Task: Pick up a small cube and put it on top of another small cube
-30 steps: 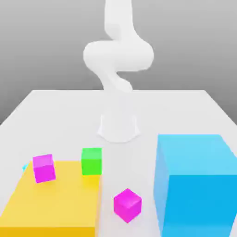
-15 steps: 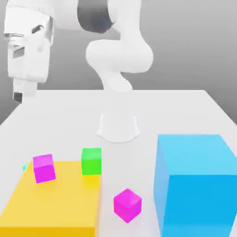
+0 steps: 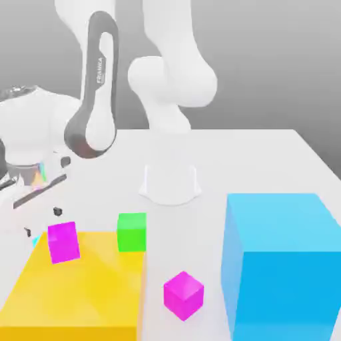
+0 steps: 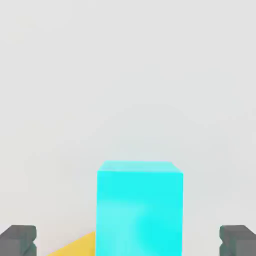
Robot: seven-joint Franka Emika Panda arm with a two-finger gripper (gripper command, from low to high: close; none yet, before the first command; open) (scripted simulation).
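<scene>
Gripper point(image 3: 41, 222) low over desk point(image 3: 266, 160), at 9 o'clock of exterior view, fingers point(image 4: 18, 240) spread wide apart, nothing between them. Small cyan cube point(image 4: 139, 210) sits on desk ahead of gap, just beside yellow slab point(image 3: 76, 286), its corner peeking out behind slab. Magenta cube point(image 3: 63, 242) rests tilted on slab. Green cube point(image 3: 132, 232) at slab's far corner. Second magenta cube point(image 3: 183, 294) at 6 o'clock. Big blue block point(image 3: 283, 263) at 4 o'clock
</scene>
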